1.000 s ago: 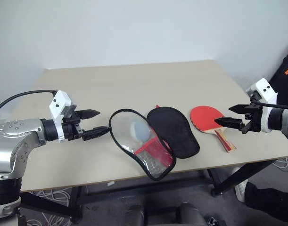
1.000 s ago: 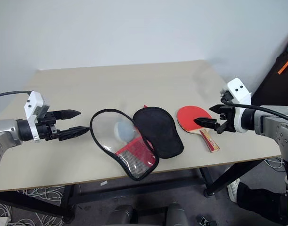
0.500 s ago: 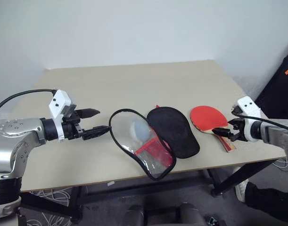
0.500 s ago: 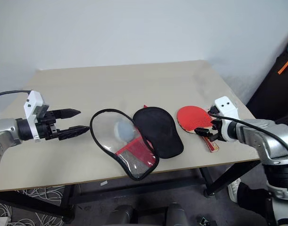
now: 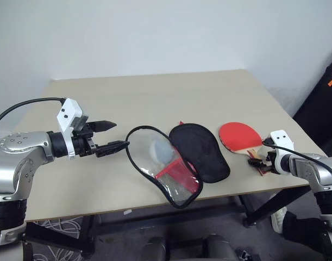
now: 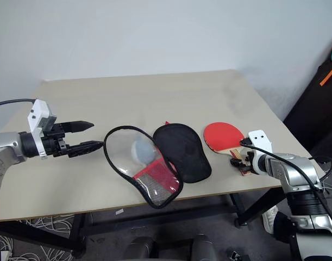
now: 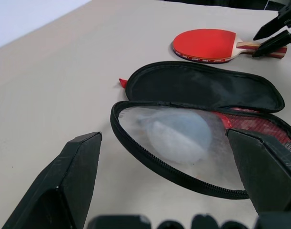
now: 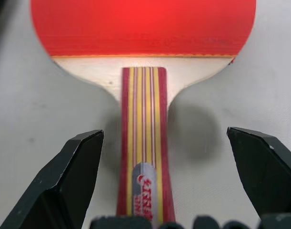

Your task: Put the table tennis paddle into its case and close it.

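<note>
Between the right tool's spread fingers lies the table tennis paddle's handle.

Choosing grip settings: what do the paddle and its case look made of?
Table tennis paddle: matte red face, likely rubber; pale striped handle, apparently glossy wood. Case: black woven-looking fabric half, glossy clear half, likely plastic, with red mesh.

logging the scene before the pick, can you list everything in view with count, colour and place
table: one, pale beige, bearing all the things
table tennis paddle: one, red face, striped wooden handle, flat near the table's right edge
case: one, black, unzipped and spread flat mid-table, clear half toward the left
grey-blue lump: one, under the case's clear half
cables: several, pale, on the floor below
left tool: one, black, open, beside the case's clear half
right tool: one, black, open, straddling the paddle's handle
</note>
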`<control>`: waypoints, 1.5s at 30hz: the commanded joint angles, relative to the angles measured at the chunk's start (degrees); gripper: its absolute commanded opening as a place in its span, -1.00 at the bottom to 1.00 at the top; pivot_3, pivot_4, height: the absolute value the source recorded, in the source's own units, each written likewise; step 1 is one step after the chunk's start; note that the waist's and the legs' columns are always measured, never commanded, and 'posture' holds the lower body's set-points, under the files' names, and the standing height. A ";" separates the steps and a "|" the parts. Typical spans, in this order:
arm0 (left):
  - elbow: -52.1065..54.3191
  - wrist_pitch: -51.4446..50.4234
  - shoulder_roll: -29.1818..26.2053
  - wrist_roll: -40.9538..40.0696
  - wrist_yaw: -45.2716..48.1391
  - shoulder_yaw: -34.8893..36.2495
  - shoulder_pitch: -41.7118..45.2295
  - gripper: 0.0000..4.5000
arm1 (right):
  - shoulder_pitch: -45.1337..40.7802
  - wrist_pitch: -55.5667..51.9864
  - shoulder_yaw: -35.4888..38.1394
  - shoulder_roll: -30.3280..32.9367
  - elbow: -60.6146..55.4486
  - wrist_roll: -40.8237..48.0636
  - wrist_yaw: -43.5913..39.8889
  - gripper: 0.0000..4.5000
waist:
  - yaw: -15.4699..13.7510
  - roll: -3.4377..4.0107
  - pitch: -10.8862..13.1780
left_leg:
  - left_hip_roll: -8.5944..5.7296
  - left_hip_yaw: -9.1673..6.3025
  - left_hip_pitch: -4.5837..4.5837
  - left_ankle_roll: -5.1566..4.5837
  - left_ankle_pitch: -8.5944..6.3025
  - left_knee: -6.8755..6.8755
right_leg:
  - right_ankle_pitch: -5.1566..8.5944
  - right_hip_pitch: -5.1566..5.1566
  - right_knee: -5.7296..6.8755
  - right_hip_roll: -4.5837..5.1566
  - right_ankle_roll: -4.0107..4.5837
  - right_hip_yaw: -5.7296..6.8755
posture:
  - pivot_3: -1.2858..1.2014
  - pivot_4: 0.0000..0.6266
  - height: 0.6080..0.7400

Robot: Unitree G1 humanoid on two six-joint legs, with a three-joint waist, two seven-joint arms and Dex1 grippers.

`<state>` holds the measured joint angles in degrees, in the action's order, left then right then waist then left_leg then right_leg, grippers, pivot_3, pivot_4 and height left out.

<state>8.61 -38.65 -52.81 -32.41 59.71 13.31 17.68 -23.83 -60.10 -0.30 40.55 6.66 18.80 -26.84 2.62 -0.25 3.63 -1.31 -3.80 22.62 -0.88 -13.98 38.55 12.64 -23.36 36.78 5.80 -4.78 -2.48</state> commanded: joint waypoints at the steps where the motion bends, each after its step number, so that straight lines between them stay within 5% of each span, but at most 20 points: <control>1: 0.97 1.44 1.94 -0.20 -0.47 -1.25 0.57 1.00 | -0.47 2.18 1.91 -0.63 0.93 -1.18 0.33 0.82 | 0.02 -0.04 -0.02 | 0.00 0.00 -0.02 0.00 0.00 0.00 | 0.00 0.04 -0.01 0.00 0.00 0.00 | 0.03 -1.00 0.36; 10: 5.17 0.32 6.63 -0.15 -1.62 -8.12 1.29 1.00 | -3.35 4.52 1.93 -4.39 4.82 -2.47 1.44 -0.50 | 0.09 -0.19 -0.11 | 0.01 -0.03 -0.05 0.00 0.00 0.05 | -0.04 0.09 0.01 -0.03 0.05 0.00 | 0.03 -1.00 0.36; 19: 4.97 1.21 6.93 0.25 -1.51 -9.33 0.58 1.00 | -7.58 2.22 6.65 -11.50 -2.99 -0.22 6.90 -0.51 | 0.35 -0.22 -0.13 | 0.08 0.01 -0.06 0.00 0.01 0.07 | -0.05 0.02 0.04 -0.11 0.05 -0.04 | 0.03 -1.00 0.36; 30: 3.71 1.93 5.87 0.76 -1.30 -8.22 0.47 1.00 | -8.11 -9.50 -0.05 -28.10 -17.87 0.48 13.91 -0.51 | -0.07 -0.14 -0.13 | 0.08 -0.15 -0.01 0.01 0.01 0.05 | -0.19 0.00 0.07 -0.20 0.29 -0.03 | 0.03 -1.00 0.36; 45: 3.65 2.09 5.47 0.72 -1.62 -7.51 0.00 1.00 | -2.48 -9.84 -2.86 -28.89 -16.05 -1.18 14.21 -0.51 | 0.10 -0.11 -0.12 | 0.13 -0.11 -0.02 0.02 0.01 -0.02 | -0.16 -0.08 0.07 -0.26 0.25 -0.06 | 0.03 -1.00 0.36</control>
<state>11.55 -37.54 -46.50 -31.59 58.07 3.66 17.25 -26.05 -70.23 -3.08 11.54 -8.22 17.67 -12.20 2.72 -0.36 3.51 -1.18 -3.91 22.60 -0.86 -13.97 38.54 12.50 -23.43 36.85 5.54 -4.56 -2.54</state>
